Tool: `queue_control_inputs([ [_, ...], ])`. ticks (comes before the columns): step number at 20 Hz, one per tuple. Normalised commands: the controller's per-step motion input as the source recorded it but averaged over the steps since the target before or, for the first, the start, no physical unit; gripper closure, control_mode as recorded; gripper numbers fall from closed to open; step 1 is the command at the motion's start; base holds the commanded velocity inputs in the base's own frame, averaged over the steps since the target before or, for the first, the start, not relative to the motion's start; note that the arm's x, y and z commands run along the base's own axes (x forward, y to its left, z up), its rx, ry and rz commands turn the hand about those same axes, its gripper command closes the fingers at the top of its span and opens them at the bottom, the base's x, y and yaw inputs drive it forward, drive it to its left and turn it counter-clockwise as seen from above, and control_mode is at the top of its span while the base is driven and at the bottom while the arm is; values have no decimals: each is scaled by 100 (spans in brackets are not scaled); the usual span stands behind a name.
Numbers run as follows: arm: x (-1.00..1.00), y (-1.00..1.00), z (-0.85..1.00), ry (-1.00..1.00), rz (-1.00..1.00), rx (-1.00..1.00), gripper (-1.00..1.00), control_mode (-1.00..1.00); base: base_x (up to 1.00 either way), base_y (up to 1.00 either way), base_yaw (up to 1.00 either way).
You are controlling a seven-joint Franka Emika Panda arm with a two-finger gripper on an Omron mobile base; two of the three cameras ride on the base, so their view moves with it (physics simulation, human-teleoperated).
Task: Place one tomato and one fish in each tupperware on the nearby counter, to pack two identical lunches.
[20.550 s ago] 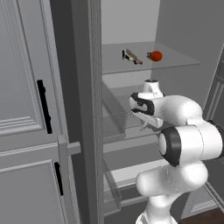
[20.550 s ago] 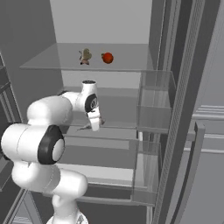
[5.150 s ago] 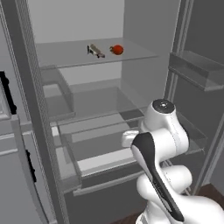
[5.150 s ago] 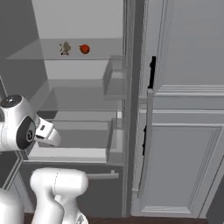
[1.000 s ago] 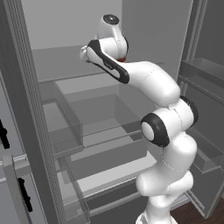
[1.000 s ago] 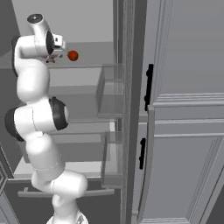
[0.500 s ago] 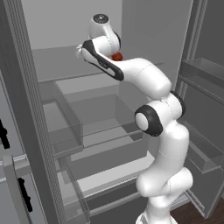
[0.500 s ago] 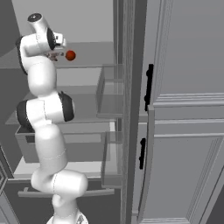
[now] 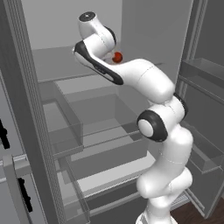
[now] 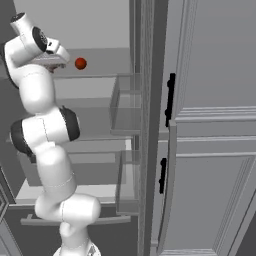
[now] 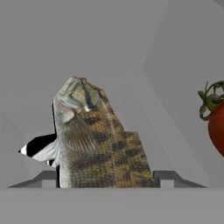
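The gripper [image 11: 105, 179] reaches onto the upper fridge shelf [image 9: 61, 75], jaws open either side of the fish [image 11: 94, 140], ready to grip. The tomato [image 11: 217, 127] sits just right.

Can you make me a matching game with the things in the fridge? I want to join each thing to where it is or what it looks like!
Things:
1. fish
2. tomato
3. tool
4. cabinet handles

Clues:
a. round and red, on the top shelf
b. black, on the grey doors
c. brown and speckled, between the two fingertips
d. its tips sit either side of the fish

Pairs: 1-c, 2-a, 3-d, 4-b
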Motion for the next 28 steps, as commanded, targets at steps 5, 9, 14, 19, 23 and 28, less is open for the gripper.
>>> queue_control_inputs([
  [5, -100, -34, -46, -8, -19, 0, 100, -100, 0, 0, 0],
  [9, -100, -40, -55, -15, -14, 0, 100, -100, 0, 0, 0],
  [14, -100, -37, -4, -10, -12, 5, 100, -100, 0, 0, 0],
  [19, -100, -37, 0, -4, -4, 10, 100, -100, 0, 0, 0],
  [23, -100, -25, -13, -6, 26, 3, 100, -100, 0, 0, 0],
  [28, -100, -50, -17, -6, 38, -2, 100, -100, 0, 0, 0],
])
